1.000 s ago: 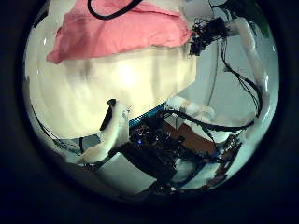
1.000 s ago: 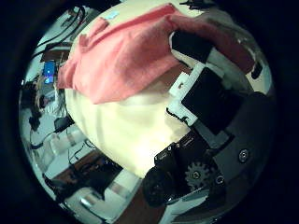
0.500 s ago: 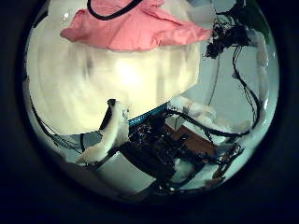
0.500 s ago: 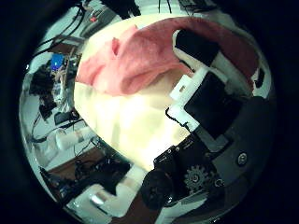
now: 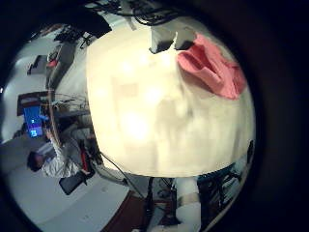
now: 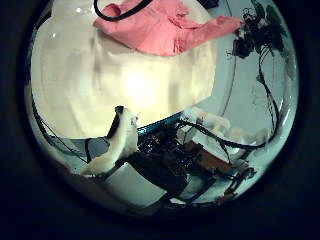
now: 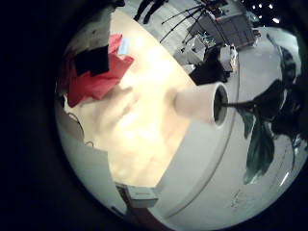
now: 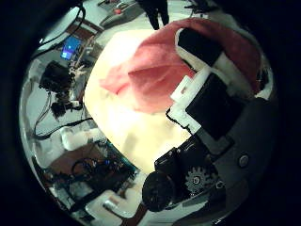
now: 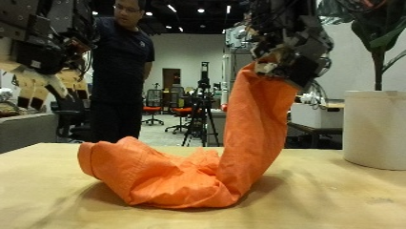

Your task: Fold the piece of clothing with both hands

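Observation:
An orange garment [image 9: 191, 162] lies bunched on the wooden table [image 9: 343, 205]. One end of it is pulled up into a tall column. My right hand [image 9: 290, 43] hangs above the table with its fingers curled on that raised end. The right thumb side palm view shows its fingers [image 8: 212, 89] clamped on the garment [image 8: 146, 71]. My left hand [image 9: 45, 48] hovers high beyond the garment's other end, holding nothing, with its fingers relaxed. Its palm views show the garment [image 6: 160, 28] [image 5: 214, 68] well away on the table. One left finger [image 6: 120, 145] sticks out into the left thumb side view.
A large white plant pot [image 9: 377, 129] stands on the table beside the raised cloth, also in the right little finger side view as the pot [image 7: 200, 101]. Bare tabletop [image 5: 154, 116] spreads below the left hand.
The right hand has risen with the garment's end, and the table looks farther from its palm. The left palm view has barely shifted, but the garment now looks smaller and more bunched.

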Controlling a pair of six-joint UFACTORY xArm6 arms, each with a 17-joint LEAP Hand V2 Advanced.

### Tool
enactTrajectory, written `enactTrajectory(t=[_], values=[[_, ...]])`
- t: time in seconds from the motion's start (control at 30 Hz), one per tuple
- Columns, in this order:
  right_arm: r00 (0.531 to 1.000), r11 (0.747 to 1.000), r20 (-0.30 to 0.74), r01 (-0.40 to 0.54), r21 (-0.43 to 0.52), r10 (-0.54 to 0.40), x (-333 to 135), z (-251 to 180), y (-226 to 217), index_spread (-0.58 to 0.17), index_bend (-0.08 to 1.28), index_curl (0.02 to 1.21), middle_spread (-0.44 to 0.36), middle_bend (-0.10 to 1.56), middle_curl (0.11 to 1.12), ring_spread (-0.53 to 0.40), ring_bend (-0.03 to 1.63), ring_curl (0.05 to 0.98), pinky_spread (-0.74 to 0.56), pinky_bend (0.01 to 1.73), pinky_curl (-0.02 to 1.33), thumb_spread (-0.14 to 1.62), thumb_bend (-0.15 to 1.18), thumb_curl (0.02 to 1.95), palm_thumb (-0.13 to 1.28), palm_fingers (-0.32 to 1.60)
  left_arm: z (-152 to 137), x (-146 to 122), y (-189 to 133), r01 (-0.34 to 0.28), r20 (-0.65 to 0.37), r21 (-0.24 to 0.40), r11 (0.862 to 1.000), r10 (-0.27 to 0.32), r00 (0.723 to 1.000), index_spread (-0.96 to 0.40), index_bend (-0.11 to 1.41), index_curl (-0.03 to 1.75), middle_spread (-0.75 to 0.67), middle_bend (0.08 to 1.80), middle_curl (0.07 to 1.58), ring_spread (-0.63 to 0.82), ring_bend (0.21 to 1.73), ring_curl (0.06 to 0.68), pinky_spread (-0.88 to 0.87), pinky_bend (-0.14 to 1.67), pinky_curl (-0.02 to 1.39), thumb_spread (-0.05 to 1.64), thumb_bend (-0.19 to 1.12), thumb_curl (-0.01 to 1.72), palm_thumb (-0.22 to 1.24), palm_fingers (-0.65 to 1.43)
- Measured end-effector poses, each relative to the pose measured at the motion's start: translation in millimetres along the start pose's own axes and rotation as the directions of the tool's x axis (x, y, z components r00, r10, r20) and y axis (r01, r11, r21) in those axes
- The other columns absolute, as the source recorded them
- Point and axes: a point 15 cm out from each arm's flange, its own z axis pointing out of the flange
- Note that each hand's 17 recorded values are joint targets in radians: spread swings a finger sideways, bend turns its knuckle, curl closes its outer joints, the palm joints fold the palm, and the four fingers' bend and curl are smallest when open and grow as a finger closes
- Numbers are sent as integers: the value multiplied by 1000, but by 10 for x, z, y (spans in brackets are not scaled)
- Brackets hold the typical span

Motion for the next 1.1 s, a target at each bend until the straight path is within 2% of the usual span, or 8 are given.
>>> enactTrajectory(t=[0.37, 0.6, 0.77, 0.8, 0.83, 0.93, 1.03, 1.1], values=[[958, 959, 54, 284, -22, -283, -1507, 327, -914, -297, 976, 929, -162, 1217, 834, -230, 1327, 706, -305, 1204, 772, 1224, -6, 745, 1073, 1077, 77, -269, 171, 71, -19, 1, 997, -71, 997, 201, 140, 219, 380, 192, 298, 577, 463, 224, 520, 372, 311, 1177, -17, 308, 534, -35], [933, 938, 105, 345, 18, -345, -2109, 794, -1231, -302, 963, 941, -163, 1207, 840, -231, 1318, 710, -310, 1197, 778, 1231, -12, 750, 1052, 1070, 161, -413, 318, 102, -34, -1, 995, -102, 994, 201, 141, 219, 377, 191, 300, 577, 463, 224, 520, 372, 312, 1181, -16, 309, 537, -35], [928, 938, 139, 345, 40, -347, -2287, 1106, -1378, -315, 867, 920, -162, 1161, 813, -240, 1270, 679, -376, 1123, 738, 1284, -26, 686, 913, 1027, 184, -476, 379, 106, -39, 0, 994, -106, 994, 201, 144, 220, 376, 190, 300, 577, 462, 223, 520, 371, 311, 1183, -17, 309, 537, -33], [928, 939, 140, 343, 36, -345, -2272, 1151, -1378, -318, 832, 912, -166, 1128, 800, -250, 1253, 671, -411, 1098, 727, 1298, -21, 668, 900, 958, 195, -481, 400, 109, -40, 0, 994, -109, 993, 201, 144, 221, 376, 190, 300, 577, 462, 223, 520, 371, 311, 1184, -17, 309, 537, -33], [930, 940, 142, 339, 35, -340, -2245, 1173, -1381, -325, 714, 890, -173, 1075, 782, -265, 1247, 665, -463, 1060, 713, 1311, -17, 646, 884, 756, 204, -479, 417, 110, -40, 0, 994, -110, 993, 201, 144, 221, 376, 190, 300, 577, 462, 223, 520, 371, 311, 1184, -17, 309, 537, -33], [935, 947, 153, 315, 65, -321, -2204, 1147, -1442, -329, 414, 804, -178, 945, 743, -283, 1288, 655, -524, 1086, 689, 1336, -12, 608, 865, 472, 215, -500, 430, 107, -35, 1, 994, -107, 994, 200, 143, 223, 376, 190, 299, 577, 462, 223, 520, 370, 311, 1184, -17, 309, 537, -33], [942, 957, 183, 265, 118, -283, -2070, 971, -1505, -362, 264, 705, -167, 826, 699, -270, 1249, 639, -410, 997, 676, 1342, -14, 577, 848, 162, 220, -523, 447, 113, -31, 0, 994, -112, 993, 200, 143, 224, 376, 190, 299, 577, 462, 223, 520, 370, 311, 1185, -17, 309, 537, -33], [941, 957, 200, 245, 159, -274, -2027, 768, -1527, -388, 282, 651, -136, 750, 660, -247, 1139, 593, -292, 932, 645, 1331, -20, 559, 825, 95, 221, -521, 450, 111, -32, -1, 994, -111, 993, 200, 143, 224, 376, 190, 299, 577, 462, 223, 520, 370, 312, 1185, -17, 309, 537, -33]])
